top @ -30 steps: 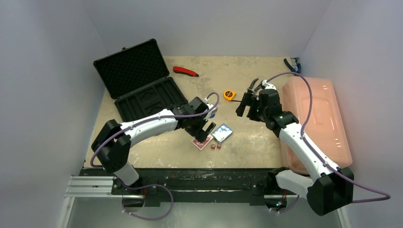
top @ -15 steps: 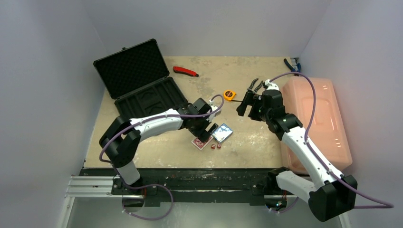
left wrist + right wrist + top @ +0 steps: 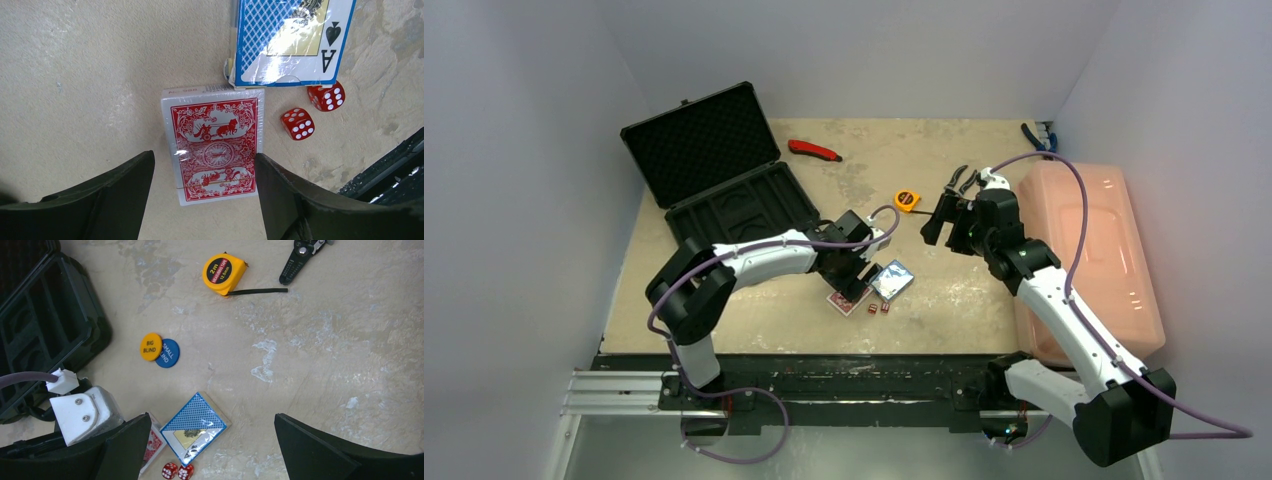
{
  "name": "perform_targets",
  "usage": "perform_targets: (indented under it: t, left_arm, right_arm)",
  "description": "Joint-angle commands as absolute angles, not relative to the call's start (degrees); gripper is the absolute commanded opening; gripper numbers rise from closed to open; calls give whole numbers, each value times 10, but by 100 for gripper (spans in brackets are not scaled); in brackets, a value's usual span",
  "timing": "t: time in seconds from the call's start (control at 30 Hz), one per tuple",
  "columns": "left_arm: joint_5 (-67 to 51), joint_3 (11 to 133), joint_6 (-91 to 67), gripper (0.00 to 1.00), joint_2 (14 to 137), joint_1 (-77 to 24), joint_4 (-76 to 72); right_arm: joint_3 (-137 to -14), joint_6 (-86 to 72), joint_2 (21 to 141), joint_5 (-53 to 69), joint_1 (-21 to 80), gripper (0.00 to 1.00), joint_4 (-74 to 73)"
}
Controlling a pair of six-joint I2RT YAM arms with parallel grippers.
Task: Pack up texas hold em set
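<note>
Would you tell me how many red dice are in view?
2: one red die beside the red card deck, the other by the blue card deck; more may be hidden.

The red deck [image 3: 215, 145] has ornate scrollwork framed in white. Beside the red deck: crosshatched blue deck [image 3: 290, 40] with black spade; red dice [image 3: 297, 123], white pips. Farther off: orange disc [image 3: 151, 346], blue disc [image 3: 168, 354], black case [image 3: 699, 140].

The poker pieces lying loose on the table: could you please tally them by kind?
Decks: 2 (red deck, blue deck)
Dice: 2 (first die, second die)
Discs: 2 (orange disc, blue disc)
Total: 6
</note>
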State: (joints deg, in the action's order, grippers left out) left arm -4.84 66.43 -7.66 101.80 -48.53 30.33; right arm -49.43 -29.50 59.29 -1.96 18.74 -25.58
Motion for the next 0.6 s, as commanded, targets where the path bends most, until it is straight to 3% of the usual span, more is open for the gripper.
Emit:
perform_targets:
  t: [0.0,0.57]
  left_arm:
    - [-55,677,-63,72,1024,-491,281]
    - [-17,685,-61,77,1038,-508,293]
  right_arm:
    - [-494,-287,587,-15,190,99,-238]
    - [-491,-287,591,-8,190,99,-235]
